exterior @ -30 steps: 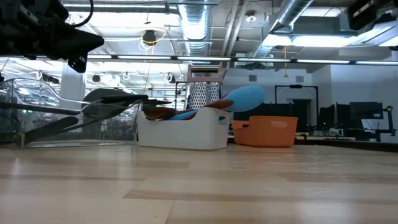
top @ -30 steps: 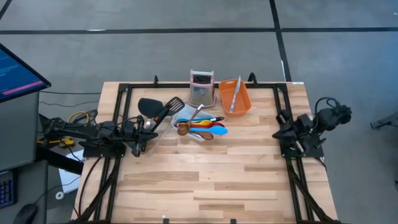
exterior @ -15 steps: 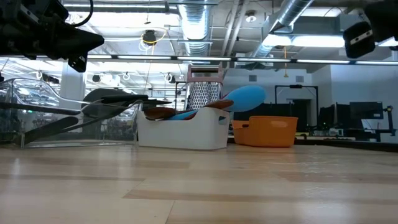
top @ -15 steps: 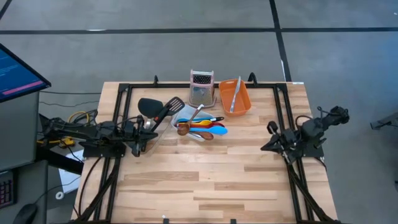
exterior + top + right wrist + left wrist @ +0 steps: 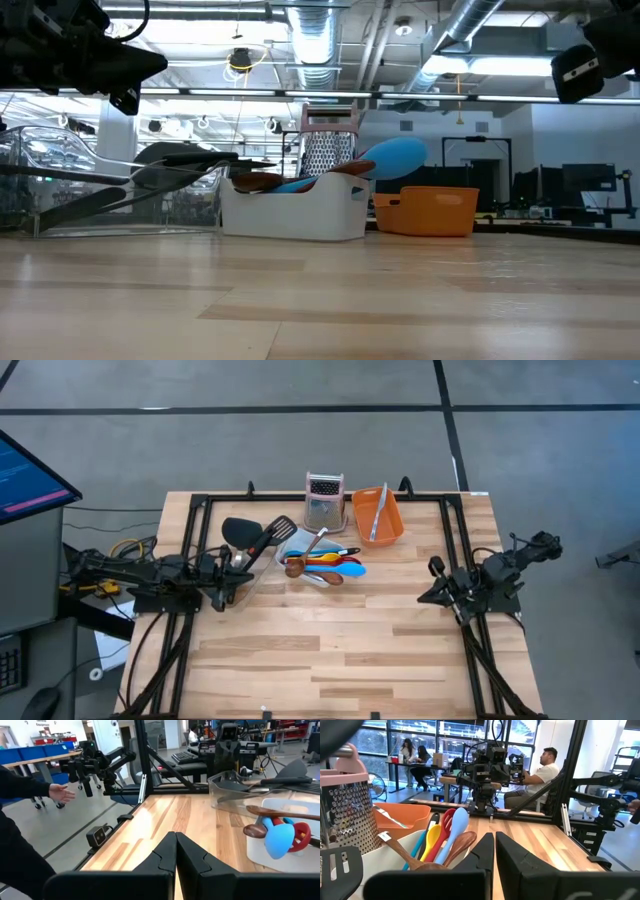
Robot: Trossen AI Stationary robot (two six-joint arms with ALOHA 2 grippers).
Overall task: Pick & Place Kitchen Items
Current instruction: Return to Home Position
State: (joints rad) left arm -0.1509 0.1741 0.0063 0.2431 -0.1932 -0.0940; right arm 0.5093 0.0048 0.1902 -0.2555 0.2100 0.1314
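Seen from above, the left gripper (image 5: 236,582) hangs well above the left side of the pale wooden slatted table (image 5: 330,650). Its dark arm stretches flat from the left edge toward the middle, the tip just short of the black spatulas (image 5: 250,535). The right gripper (image 5: 432,588) sits over the table's right side and points inward, with its arm folded back so the elbow juts past the right edge. Between the arms, toward the far side, the kitchen items (image 5: 328,565), with blue, red, yellow and wooden handles, are bundled in the white rectangular bin (image 5: 285,554). The steel box grater with a pink top (image 5: 324,500) and the orange rectangular tub (image 5: 392,525) stand just behind the bin. At table height both arms hang above the board at the upper corners, well clear of the wood. The clear rectangular plastic tub (image 5: 110,205) holding the spatulas stands just beside the white bin, from which a blue spoon bowl sticks up. The left wrist camera shows its own two fingers pressed together with nothing between them. The wooden spoon, red slotted spoon and blue and yellow spoons lean out of the bin close by, and a seated person in a white shirt (image 5: 544,770) is in the room beyond. The right wrist camera likewise shows its fingers closed flat on each other and empty, aimed across bare wood, with the bin off to one side and a person's hand (image 5: 62,794) past the table edge.
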